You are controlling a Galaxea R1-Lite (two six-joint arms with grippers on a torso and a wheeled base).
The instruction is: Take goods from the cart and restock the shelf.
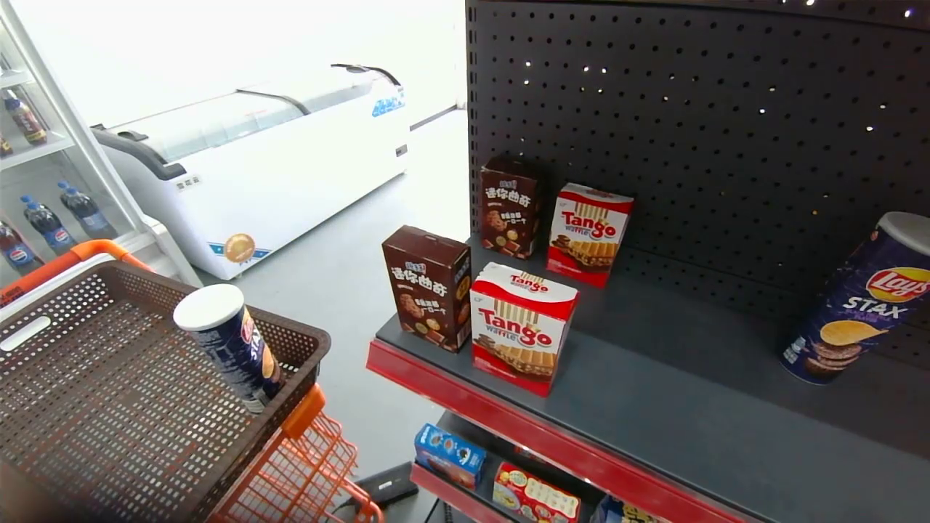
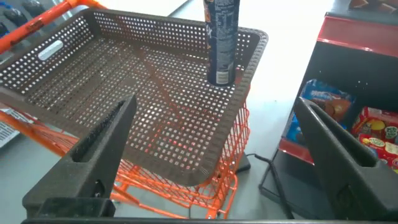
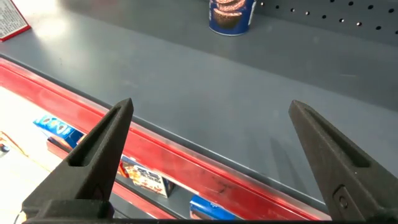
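Found cart (image 1: 305, 465) at near left, brown basket (image 1: 87, 407) seated on top. Noted cart can (image 1: 227, 347) standing in basket's far right corner, against the wall, white lid up. Recorded shelf (image 1: 654, 407) at right, red front edge, pegboard (image 1: 726, 109) behind. Logged shelf can (image 1: 857, 298) standing at far right of shelf, close to pegboard. Logged near brown box (image 1: 429, 287) and near wafer box (image 1: 522, 327) side by side at shelf's left front, just beside each other; far brown box (image 1: 510, 207) and far wafer box (image 1: 590, 232) paired the same way behind them, near pegboard. Noted packets (image 1: 450, 454) on lower shelf beneath.

Found left end effector (image 2: 214, 104) with fingers apart, holding nothing, above basket's near side, cart can (image 2: 222, 43) well beyond it. Found right end effector (image 3: 211, 107) likewise spread and holding nothing, above shelf's front edge, shelf can (image 3: 231, 15) well beyond. Noted freezer (image 1: 276, 167) on floor at far left.
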